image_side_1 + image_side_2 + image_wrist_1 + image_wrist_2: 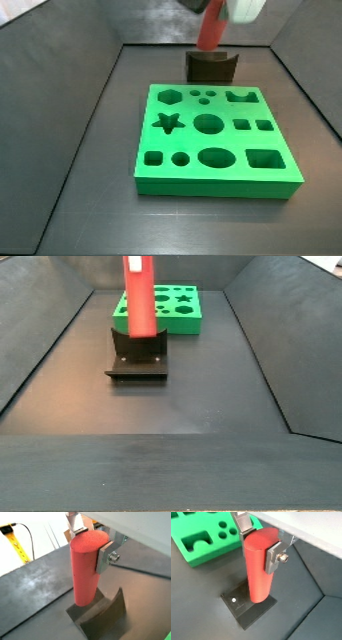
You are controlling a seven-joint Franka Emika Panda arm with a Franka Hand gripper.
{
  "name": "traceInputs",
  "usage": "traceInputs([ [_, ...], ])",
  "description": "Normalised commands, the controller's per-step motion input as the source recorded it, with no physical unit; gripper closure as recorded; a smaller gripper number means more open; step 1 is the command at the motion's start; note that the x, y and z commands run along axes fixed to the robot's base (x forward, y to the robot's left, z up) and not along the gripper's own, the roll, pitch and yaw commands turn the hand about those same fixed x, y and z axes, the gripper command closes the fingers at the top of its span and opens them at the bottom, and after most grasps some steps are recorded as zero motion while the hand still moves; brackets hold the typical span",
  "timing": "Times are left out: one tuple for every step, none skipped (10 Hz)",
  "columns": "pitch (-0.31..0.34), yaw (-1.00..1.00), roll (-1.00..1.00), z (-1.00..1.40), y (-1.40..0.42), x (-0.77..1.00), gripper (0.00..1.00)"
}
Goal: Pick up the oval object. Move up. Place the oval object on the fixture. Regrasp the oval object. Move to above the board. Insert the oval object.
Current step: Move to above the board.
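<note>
My gripper (91,543) is shut on the top end of the red-orange oval object (85,571), which hangs upright. Its silver fingers (273,558) clamp both sides of it in both wrist views. The oval object (258,569) has its lower end at the dark fixture (248,608); whether it touches the notch I cannot tell. In a side view the oval object (211,30) stands over the fixture (211,67) behind the green board (214,140). In the other side view the oval object (138,301) rises above the fixture (136,356), with the board (163,309) behind.
Dark sloping walls (54,336) enclose the grey floor (174,406). The board's cut-outs, among them a star (167,123) and an oval (214,157), face up. A yellow bracket shows outside the wall.
</note>
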Motion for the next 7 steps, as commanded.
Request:
traceInputs([
  [-0.102,0.05,0.08,1.0,-0.22,-0.01,1.0],
  [-0.083,0.03,0.06,1.0,-0.21,0.0,1.0],
  [-0.045,0.01,0.05,0.85,-0.16,0.0,1.0],
  [0.005,-0.01,0.04,0.59,-0.09,0.01,1.0],
  [0.041,-0.03,0.02,0.41,-0.06,0.02,1.0],
  [0.074,-0.03,0.01,0.24,-0.04,0.02,1.0],
  [0.075,1.0,-0.37,0.33,-1.0,-0.73,1.0],
])
